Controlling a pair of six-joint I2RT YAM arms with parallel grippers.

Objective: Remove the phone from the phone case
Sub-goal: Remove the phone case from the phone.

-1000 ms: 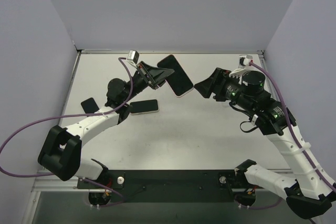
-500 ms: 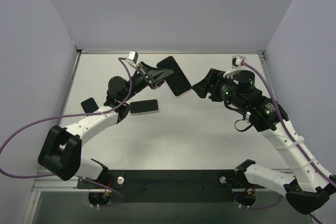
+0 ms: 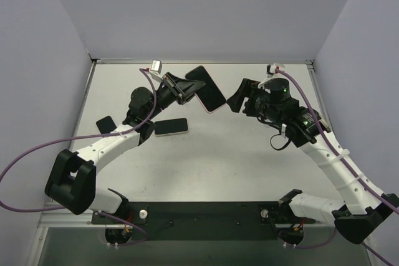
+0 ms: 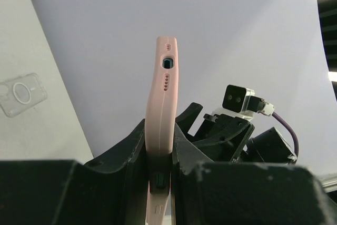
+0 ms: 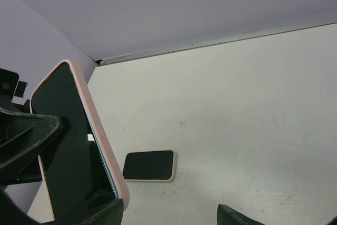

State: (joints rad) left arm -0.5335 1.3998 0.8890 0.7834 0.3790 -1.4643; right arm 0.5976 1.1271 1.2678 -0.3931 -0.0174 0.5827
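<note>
Left gripper (image 3: 185,91) is clamping the pink phone case (image 4: 160,93), phone (image 5: 63,146) inside, above the table's (image 3: 249,154) far edge. Right gripper (image 3: 235,100) is hovering beside it, unclenched. Next, probably: peeling the case off.

1. A pink silicone phone case (image 4: 161,104) stands edge-on and nearly upright. The end with the charging-port cutout (image 4: 167,62) and rows of small holes is uppermost.
2. The left gripper (image 4: 159,146) clamps the case low down, with a black finger (image 4: 131,148) pressed against each side.
3. Behind and to the right is the black right arm (image 4: 226,135), carrying a small silver camera block (image 4: 238,98) and a purple cable (image 4: 287,130).
4. A clear rectangular case with a ring mark (image 4: 20,94) lies flat on the white table (image 4: 47,130) at left.
</note>
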